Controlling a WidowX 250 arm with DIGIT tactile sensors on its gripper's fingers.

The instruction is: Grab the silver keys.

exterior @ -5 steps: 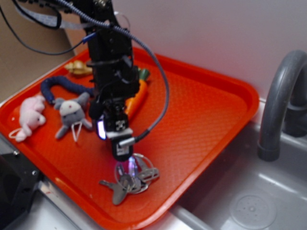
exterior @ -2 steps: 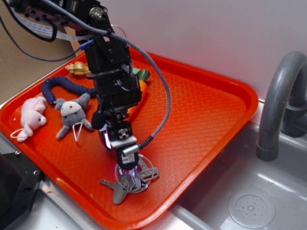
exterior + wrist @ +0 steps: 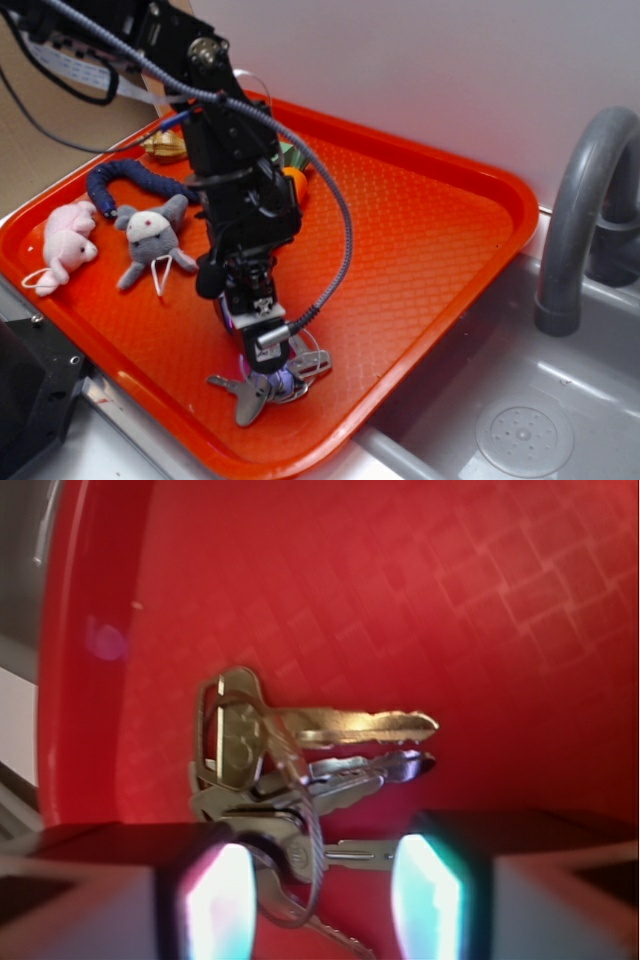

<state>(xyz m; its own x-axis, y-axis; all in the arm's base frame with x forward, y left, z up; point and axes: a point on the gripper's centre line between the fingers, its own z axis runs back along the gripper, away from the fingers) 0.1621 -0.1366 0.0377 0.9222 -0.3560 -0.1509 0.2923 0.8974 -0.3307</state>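
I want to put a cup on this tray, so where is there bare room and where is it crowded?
Bare: the tray's right half, from the carrot and silver keys across to the rim by the sink. Crowded: the far left corner with the plush toys, and the near edge where the gripper meets the keys.

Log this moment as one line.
phase: descent onto target | hand: open, straddling silver keys | keys: flat on orange tray, not gripped | other toys: untouched

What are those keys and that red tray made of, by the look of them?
The silver keys look like metal: grey, shiny, with bright glints. The tray is probably moulded plastic: uniform orange-red, with a fine diamond texture and a rounded raised rim.
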